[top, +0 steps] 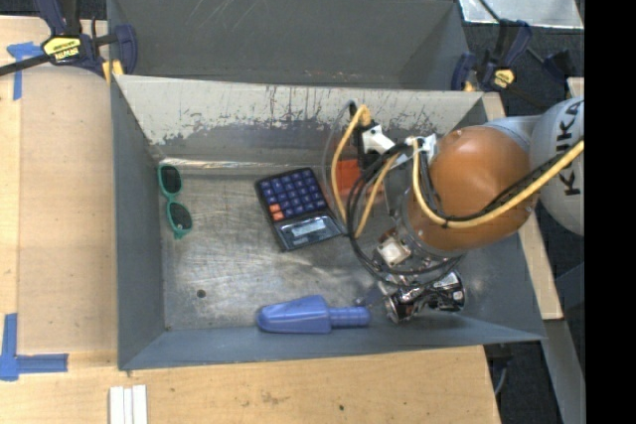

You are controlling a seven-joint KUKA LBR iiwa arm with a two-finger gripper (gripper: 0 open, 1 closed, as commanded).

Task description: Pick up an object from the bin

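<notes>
Pale wooden bench (pixel 60 213), dark floor behind it. On the bench stands the grey metal bin (pixel 238 263), its floor scuffed and its far wall streaked.

Contents as we see them:
- Pair of green plastic sunglasses (pixel 174 204), near the bin's left wall, lying lengthwise along it and well apart from everything else.
- Dark blue rectangular calculator with orange keys and a grey display (pixel 296 209), flat on the floor at about the bin's middle, turned at a slant, display end toward the near edge.
- Blue plastic tool with a broad oblong head and a short round handle (pixel 308 316), lying along the near edge, handle pointing to the right corner.
- Flat orange-red piece (pixel 346 176), just right of the calculator and partly hidden behind the arm's cables; we cannot tell what it is.
- Small dark glossy object with silvery glints (pixel 427 298), in the near right corner, just right of the blue tool's handle.

The arm reaches in over the right wall. Its rounded brown cover (pixel 477 184) and the yellow and black cables (pixel 363 184) looped around it hang above the right part of the floor. The wrist end sits low, directly above the dark glossy object. The cover and cables hide the jaws: we cannot tell how far open they are, nor whether they have hold of anything.
</notes>
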